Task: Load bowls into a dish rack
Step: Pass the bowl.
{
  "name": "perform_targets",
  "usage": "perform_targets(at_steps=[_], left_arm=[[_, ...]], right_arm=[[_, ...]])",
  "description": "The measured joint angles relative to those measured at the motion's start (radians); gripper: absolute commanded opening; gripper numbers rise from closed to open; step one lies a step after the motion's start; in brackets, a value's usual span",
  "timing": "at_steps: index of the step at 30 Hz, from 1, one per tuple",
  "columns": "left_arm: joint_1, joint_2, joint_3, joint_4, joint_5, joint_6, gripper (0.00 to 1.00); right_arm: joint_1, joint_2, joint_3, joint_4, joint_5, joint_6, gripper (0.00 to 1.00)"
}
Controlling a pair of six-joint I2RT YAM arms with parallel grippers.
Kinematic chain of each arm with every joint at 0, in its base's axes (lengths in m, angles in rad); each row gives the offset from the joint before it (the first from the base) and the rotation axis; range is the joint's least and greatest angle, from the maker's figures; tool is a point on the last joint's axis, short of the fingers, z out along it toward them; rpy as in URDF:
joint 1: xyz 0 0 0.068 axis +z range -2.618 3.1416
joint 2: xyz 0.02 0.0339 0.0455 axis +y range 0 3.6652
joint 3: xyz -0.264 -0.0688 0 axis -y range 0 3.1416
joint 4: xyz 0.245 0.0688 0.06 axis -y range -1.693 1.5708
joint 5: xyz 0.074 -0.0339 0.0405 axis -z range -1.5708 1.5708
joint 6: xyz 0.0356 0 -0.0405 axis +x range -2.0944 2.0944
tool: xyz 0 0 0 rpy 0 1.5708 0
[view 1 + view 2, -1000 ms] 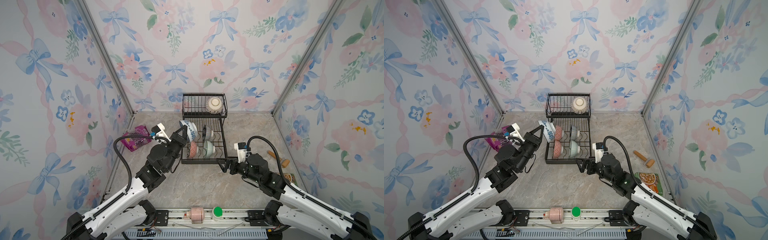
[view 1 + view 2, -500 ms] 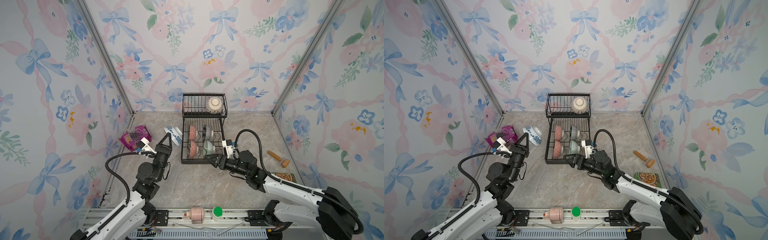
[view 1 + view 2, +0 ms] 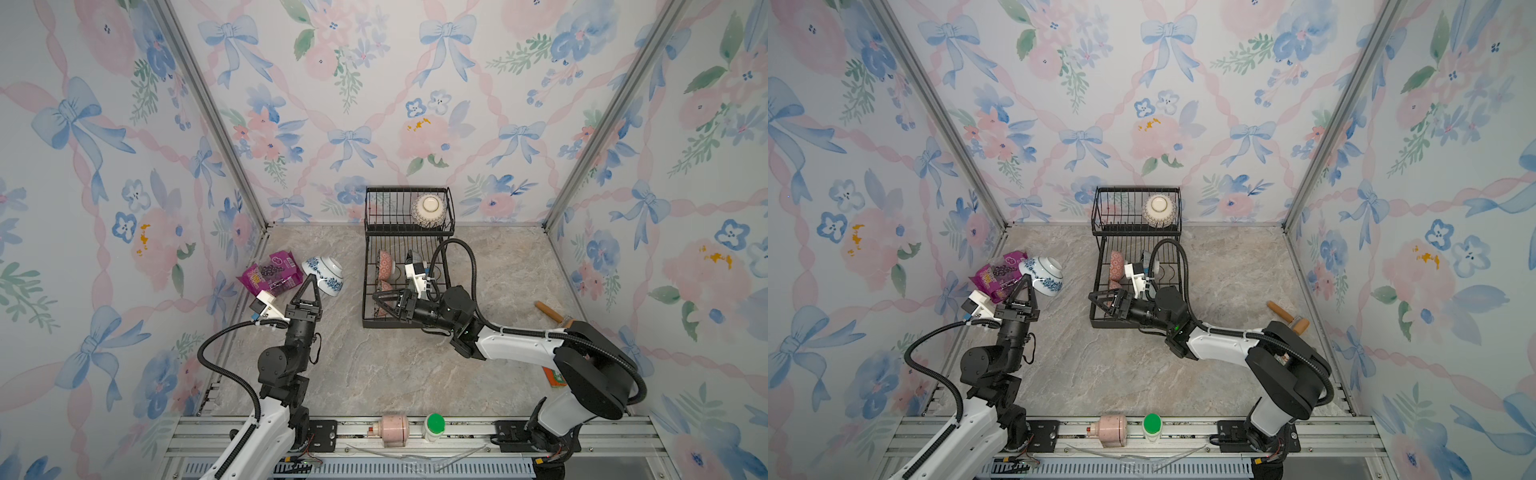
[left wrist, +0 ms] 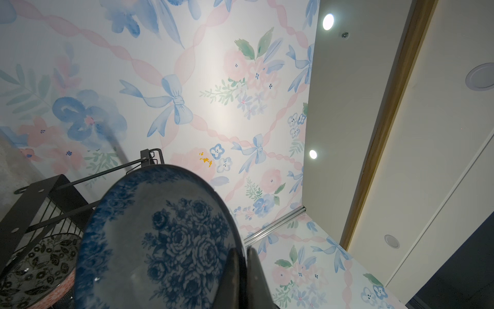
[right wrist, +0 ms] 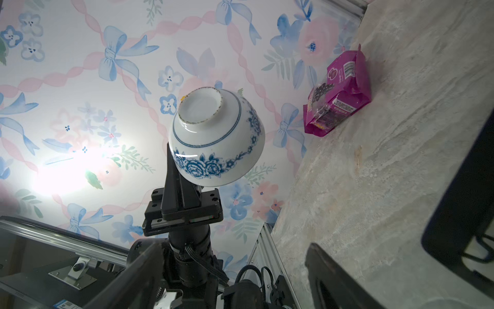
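My left gripper [image 3: 310, 279] [image 3: 1026, 279] is shut on the rim of the blue floral bowl [image 3: 325, 269] [image 3: 1044, 269]. It holds the bowl tilted in the air, left of the dish rack [image 3: 365, 291] [image 3: 1097, 270]. The left wrist view shows the bowl's inside [image 4: 165, 235] with my fingertips [image 4: 235, 256] pinching its edge. My right gripper [image 3: 376, 305] [image 3: 1093, 305] is open over the rack's front left corner, pointing at the bowl [image 5: 216, 139] and apart from it. A white lattice bowl [image 3: 428, 211] sits in the top basket. A pink-red bowl [image 3: 385, 264] stands in the lower tier.
A purple snack bag [image 3: 270, 274] [image 5: 339, 93] lies by the left wall behind the held bowl. A wooden roller [image 3: 552, 313] and an orange packet [image 3: 555, 378] lie at the right. A pink bottle [image 3: 392, 428] and a green-capped jar [image 3: 434, 424] rest on the front rail.
My left arm has pulled back to the left, away from the rack, with the blue floral bowl in its grip. My right gripper has swung left across the rack's front, its jaws narrowing slightly.
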Motion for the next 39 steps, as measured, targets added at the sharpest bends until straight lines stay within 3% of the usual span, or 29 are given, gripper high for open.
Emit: perform_targets(at_steps=[6, 11, 23, 39], left_arm=[[0.095, 0.128, -0.065, 0.267, 0.058, -0.115, 0.00], [0.112, 0.200, -0.072, 0.398, 0.074, -0.179, 0.00], [0.160, 0.194, -0.057, 0.467, 0.071, -0.284, 0.00], [0.160, 0.191, -0.055, 0.461, 0.071, -0.301, 0.00]], right_arm=[[0.006, 0.174, 0.084, 0.180, -0.004, 0.148, 0.78], [0.033, 0.251, 0.174, 0.251, -0.004, 0.235, 0.76], [0.052, 0.385, 0.379, 0.299, 0.023, 0.341, 0.65], [0.055, 0.399, 0.400, 0.304, 0.026, 0.364, 0.59]])
